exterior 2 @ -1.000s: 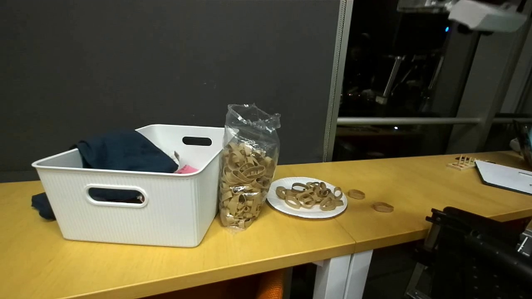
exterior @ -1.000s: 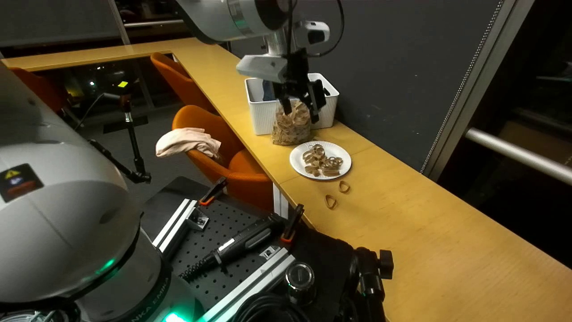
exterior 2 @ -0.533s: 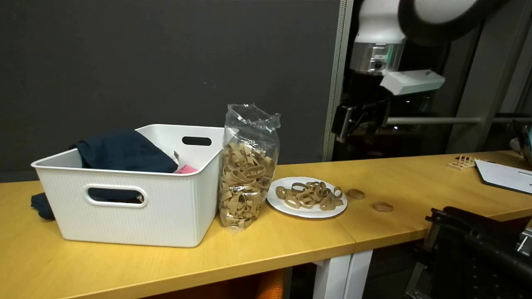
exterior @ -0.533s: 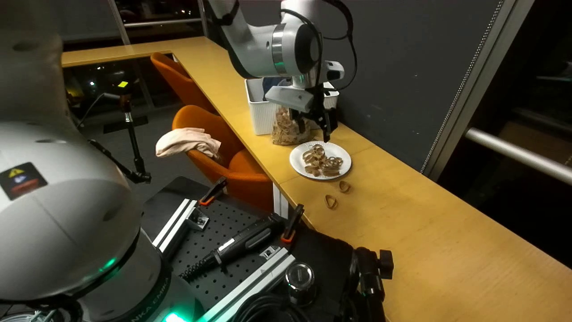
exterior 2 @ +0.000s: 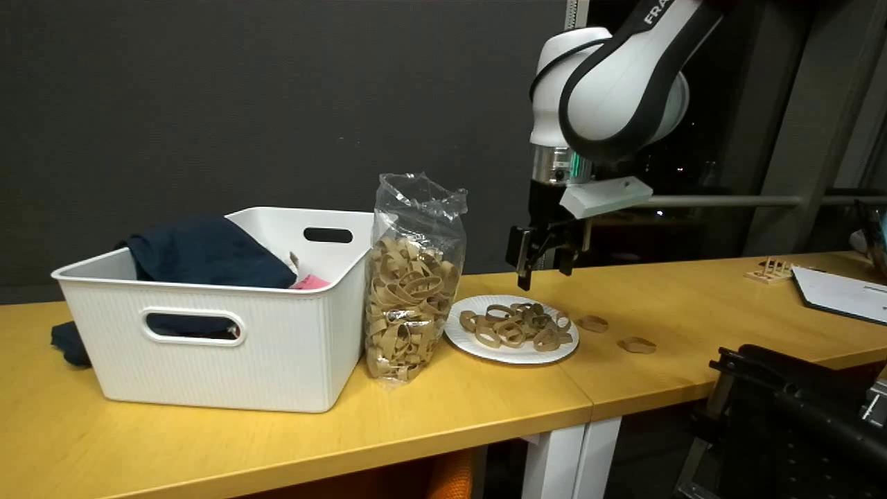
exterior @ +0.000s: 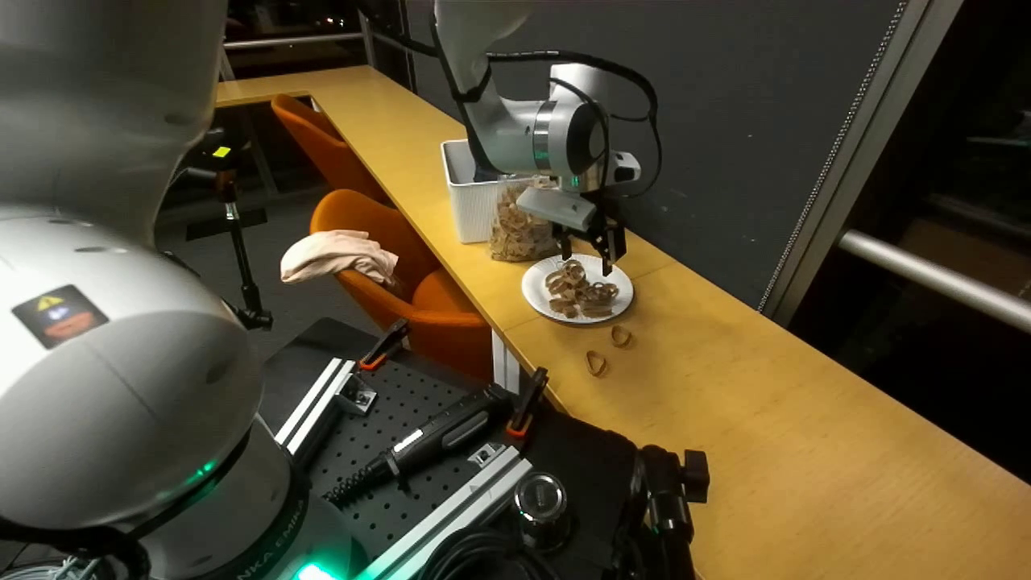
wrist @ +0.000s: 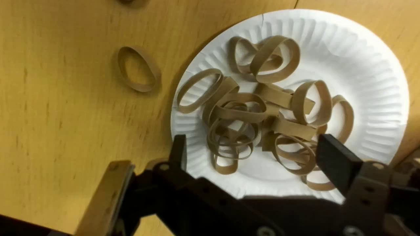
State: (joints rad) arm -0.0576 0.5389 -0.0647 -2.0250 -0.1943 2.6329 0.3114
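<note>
The bands (wrist: 293, 128) lie heaped on the plate (wrist: 384, 98), below my claw (wrist: 254, 150), which is spread wide and holds nothing. I judge them light, soft and springy, grippy rather than slippery, and hard to damage; best to pinch an upright loop by its wall, clear of tangled neighbours, without leaning on the plate, which looks like thin paper. Two stray bands (wrist: 151, 64) rest near it on the table (exterior 2: 707, 298). Opposite them, a bag (exterior 2: 414, 298) of more stands just beside the bin (exterior 2: 277, 378), which holds dark cloth (exterior 2: 208, 253).
</note>
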